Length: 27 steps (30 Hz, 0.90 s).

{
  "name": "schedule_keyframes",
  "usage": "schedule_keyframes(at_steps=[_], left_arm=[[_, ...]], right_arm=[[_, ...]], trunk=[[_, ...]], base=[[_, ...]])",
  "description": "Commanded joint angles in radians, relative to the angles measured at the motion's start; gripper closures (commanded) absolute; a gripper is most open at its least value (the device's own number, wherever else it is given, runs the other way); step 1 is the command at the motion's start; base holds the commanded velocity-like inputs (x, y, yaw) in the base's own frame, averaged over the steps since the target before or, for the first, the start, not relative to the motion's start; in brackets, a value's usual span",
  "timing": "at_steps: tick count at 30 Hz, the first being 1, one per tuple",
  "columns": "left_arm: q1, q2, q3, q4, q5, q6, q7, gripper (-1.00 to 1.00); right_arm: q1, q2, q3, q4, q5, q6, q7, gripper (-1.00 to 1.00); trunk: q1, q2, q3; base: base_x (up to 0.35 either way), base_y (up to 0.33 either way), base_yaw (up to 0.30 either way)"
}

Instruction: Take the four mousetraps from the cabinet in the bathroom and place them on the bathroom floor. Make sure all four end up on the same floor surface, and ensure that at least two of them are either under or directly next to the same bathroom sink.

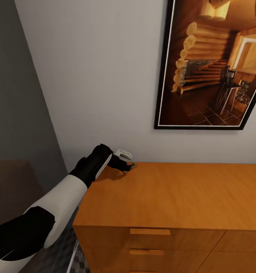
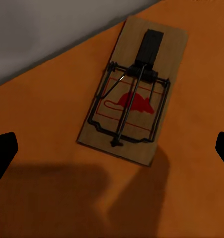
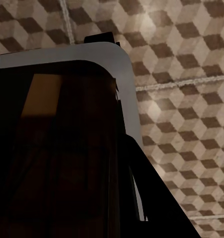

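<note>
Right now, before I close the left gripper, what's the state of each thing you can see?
left gripper: open, fingertips spread wide, over the cabinet's top, holding nothing.
mousetrap: lying flat on the cabinet top near the wall, between the open fingers, not gripped.
cabinet: visible drawers shut.
bathroom floor: no mousetrap on the visible part.
framed picture: hanging on the wall above the cabinet.

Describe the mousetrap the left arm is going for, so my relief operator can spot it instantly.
Find the orange-brown cabinet under the framed picture. At its top's back corner, near the wall, the left tool hovers open over the mousetrap. It is a flat wooden board with dark wire and a red mouse printed on it.
</note>
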Motion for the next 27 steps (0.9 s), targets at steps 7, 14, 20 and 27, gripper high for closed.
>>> schedule_keyframes(at_steps=[7, 14, 20, 27], left_arm=[[-0.001, 0.000, -0.006, 0.001, -0.001, 0.004, -0.002, -1.00], [-0.001, 0.000, -0.011, 0.002, -0.001, 0.004, -0.002, -1.00], [-0.001, 0.000, -0.025, 0.003, -0.001, 0.004, -0.002, -1.00], [-0.001, 0.000, -0.035, 0.004, -0.001, 0.004, -0.002, -1.00]], right_arm=[[-0.001, 0.000, -0.006, 0.001, -0.001, -0.002, 0.006, 1.00], [-0.001, 0.000, -0.006, 0.001, -0.001, -0.002, 0.006, 1.00], [-0.001, 0.000, -0.006, 0.001, -0.001, -0.002, 0.006, 1.00], [-0.001, 0.000, -0.006, 0.001, -0.001, -0.002, 0.006, 1.00]], trunk=[[0.000, -0.001, -0.001], [0.000, -0.001, -0.001], [0.000, -0.001, -0.001], [0.000, -0.001, -0.001]], base=[[0.104, -0.010, 0.000], [0.053, -0.014, 0.000], [0.005, -0.001, 0.000], [0.000, 0.000, 0.000]])
